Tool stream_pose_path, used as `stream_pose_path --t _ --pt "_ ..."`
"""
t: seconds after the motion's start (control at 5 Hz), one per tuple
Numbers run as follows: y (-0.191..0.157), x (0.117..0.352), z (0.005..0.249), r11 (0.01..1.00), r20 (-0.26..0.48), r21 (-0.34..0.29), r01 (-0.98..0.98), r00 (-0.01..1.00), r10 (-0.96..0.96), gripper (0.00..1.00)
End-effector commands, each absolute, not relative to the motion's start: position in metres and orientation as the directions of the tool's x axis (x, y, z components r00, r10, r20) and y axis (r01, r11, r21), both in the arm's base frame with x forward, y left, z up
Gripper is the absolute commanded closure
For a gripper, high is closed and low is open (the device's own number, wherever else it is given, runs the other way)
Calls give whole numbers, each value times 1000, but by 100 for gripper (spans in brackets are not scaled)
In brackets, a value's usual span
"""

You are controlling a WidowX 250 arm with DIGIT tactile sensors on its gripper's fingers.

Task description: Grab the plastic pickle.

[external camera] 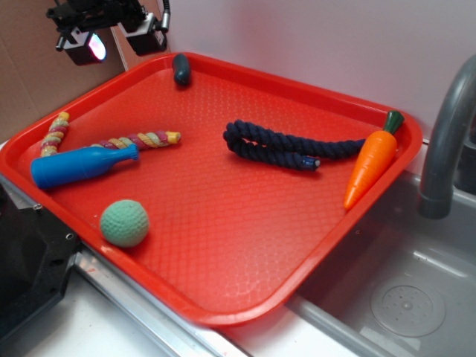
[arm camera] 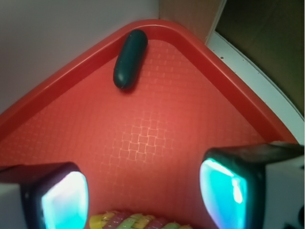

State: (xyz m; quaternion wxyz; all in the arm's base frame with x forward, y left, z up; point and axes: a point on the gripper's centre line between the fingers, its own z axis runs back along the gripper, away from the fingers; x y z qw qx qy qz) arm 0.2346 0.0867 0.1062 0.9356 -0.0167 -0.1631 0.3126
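Note:
The plastic pickle (external camera: 181,69) (arm camera: 130,58) is a short dark green oblong lying in the far corner of the red tray (external camera: 245,297), against its rim. My gripper (external camera: 111,39) hovers high over the tray's far left side, left of the pickle. In the wrist view the gripper (arm camera: 145,191) is open, its glowing cyan pads (arm camera: 64,202) wide apart with bare tray and part of the braided rope between them. The pickle lies well ahead of the fingertips, untouched.
On the tray lie a blue plastic bottle (external camera: 82,165), a multicoloured braided rope (external camera: 137,140) (arm camera: 138,222), a light green ball (external camera: 124,222), a dark blue rope (external camera: 286,147) and an orange carrot (external camera: 372,158). A grey faucet (external camera: 446,134) and sink (external camera: 401,297) stand to the right.

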Motion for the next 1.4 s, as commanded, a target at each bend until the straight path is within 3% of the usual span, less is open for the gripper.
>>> stream_pose_path --t 0.0,0.2,0.4,1.2 --pt "105 274 86 787 361 -130 -604 710 605 0" --pt "114 291 73 775 383 -130 -619 690 615 0" --pt "121 312 60 772 358 -159 -615 693 626 0" --pt "151 332 38 713 327 -122 -691 650 686 0"
